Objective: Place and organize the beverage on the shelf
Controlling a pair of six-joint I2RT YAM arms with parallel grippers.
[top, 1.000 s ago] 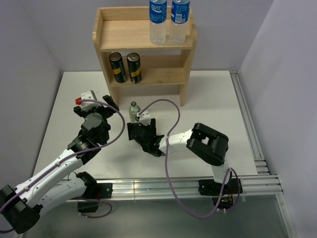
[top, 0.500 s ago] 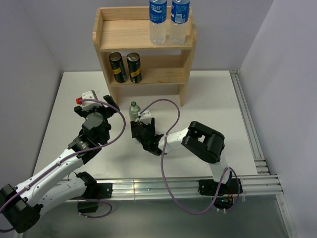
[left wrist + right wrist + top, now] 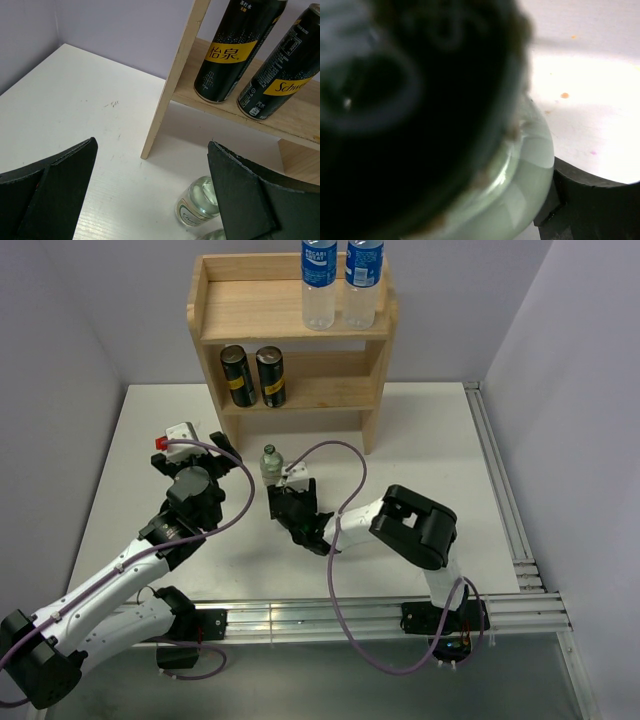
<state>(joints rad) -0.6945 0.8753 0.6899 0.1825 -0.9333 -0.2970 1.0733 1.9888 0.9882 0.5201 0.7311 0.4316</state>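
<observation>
Top external: the shelf (image 3: 255, 310) stands at 12 o'clock on the table (image 3: 420, 440). Two plastic bottles (image 3: 319, 285) stand on its top tier. Two cans (image 3: 237, 376) stand on the lower tier. Two glass bottles (image 3: 197, 202) stand on the table, at 6 o'clock from the cans. The left gripper (image 3: 195, 458) is spread wide and holds nothing. The right gripper (image 3: 287, 495) is right at one glass bottle; I cannot tell if it grips.

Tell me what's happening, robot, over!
Left gripper open, empty. Right gripper at glass bottle, grip unclear. Cans and plastic bottles shelved. Nothing between bottle and shelf.
</observation>
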